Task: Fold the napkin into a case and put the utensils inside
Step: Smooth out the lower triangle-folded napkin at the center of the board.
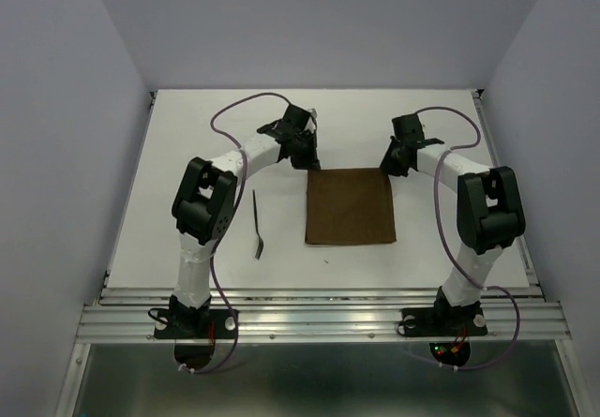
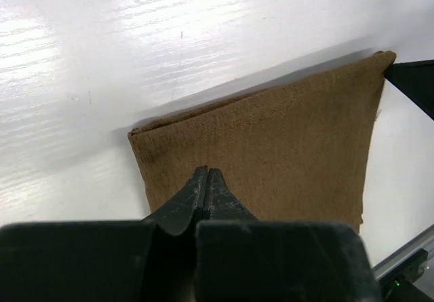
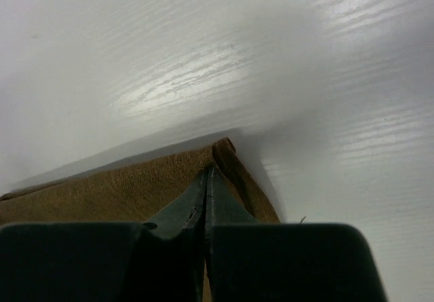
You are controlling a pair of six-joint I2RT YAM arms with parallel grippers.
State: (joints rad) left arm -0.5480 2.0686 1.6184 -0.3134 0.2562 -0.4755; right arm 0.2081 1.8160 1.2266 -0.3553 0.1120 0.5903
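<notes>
The dark brown napkin (image 1: 350, 207) lies folded in layers as a near-square case in the middle of the table. My left gripper (image 1: 307, 159) is shut, with its tips over the napkin (image 2: 285, 146) just inside its far-left corner. No cloth shows between the left gripper's (image 2: 205, 171) fingers. My right gripper (image 1: 389, 166) is shut at the far-right corner. There the napkin's (image 3: 102, 193) edge curls up beside the right gripper's (image 3: 208, 170) tips. One thin dark utensil (image 1: 257, 225) lies left of the napkin, its head toward me.
The table's white top (image 1: 187, 145) is walled by grey panels at the back and sides. An aluminium rail (image 1: 319, 319) runs along the near edge by the arm bases. Purple cables loop over both arms. The right arm's black tip (image 2: 413, 85) shows in the left wrist view.
</notes>
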